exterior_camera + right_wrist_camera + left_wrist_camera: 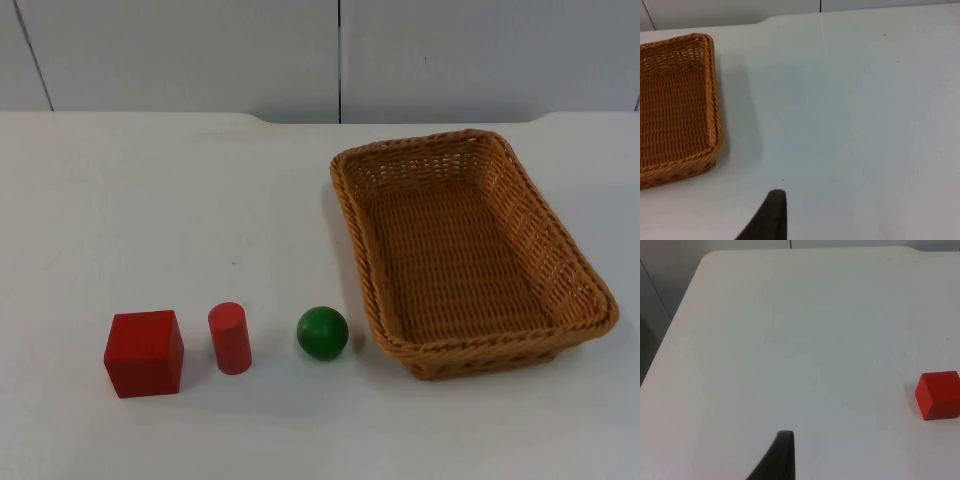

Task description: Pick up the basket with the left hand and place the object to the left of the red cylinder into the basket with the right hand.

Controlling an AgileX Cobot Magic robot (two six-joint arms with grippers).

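Wicker basket (470, 255), top view: empty, on the table (150, 200), right of green ball (322, 332).
Row, top view: red cube (145, 352), the target, left of red cylinder (230, 338).
Left wrist view: left gripper above bare table near cube; finger state cannot be told.
Right wrist view: right gripper beside basket; likewise unclear.

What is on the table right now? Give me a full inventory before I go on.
Red wooden cube: one, red, near front edge, leftmost of the row, left of the cylinder.
Red upright cylinder: one, red, between cube and ball.
Green ball: one, green, right of the cylinder, just left of the basket.
Woven wicker basket: one, tan-brown, rectangular, right half of the table, nothing inside.
White table top: one, white, ends at a grey partition wall.
Left hand: black fingertip, above bare table left of the cube.
Right hand: black fingertip, above bare table beside the basket.
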